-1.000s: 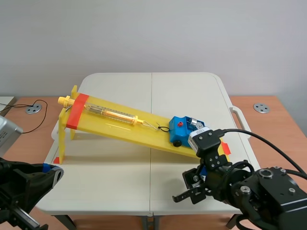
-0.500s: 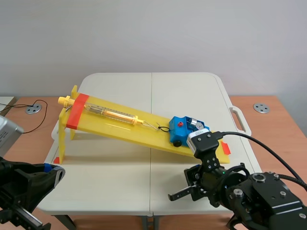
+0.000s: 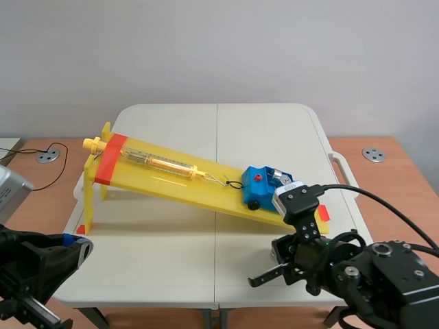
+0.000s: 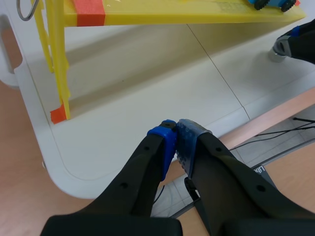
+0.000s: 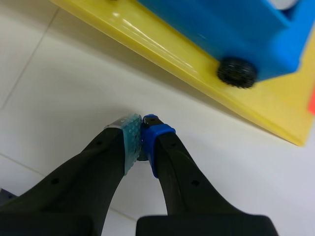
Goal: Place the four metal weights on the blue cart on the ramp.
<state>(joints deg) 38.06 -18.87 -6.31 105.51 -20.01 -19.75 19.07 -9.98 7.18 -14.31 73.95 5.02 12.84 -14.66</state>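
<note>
Scene view: a yellow ramp stands on the white bench, high at its left end and low at its right. The blue cart sits on the ramp near the low end, with silvery metal weights on its downhill side. A clear yellow tube lies along the upper half of the ramp, and a thin wire runs from it to the cart. The right gripper is low over the bench, just in front of the ramp's low end. The left gripper is at the bench's near corner, well in front of the ramp's high end.

Left wrist view: the left gripper has its fingers pressed together on nothing, above the bench edge in front of the ramp's leg. By the ramp's low end, a small grey cylinder stands on the bench right under the right gripper.

Right wrist view: the right gripper has its fingers drawn together, pads meeting at the tips, on the bench just short of the ramp's lower edge. A grey bit shows in the slit between the fingers; whether it is gripped cannot be told. The cart's black wheel rests on the ramp.
</note>
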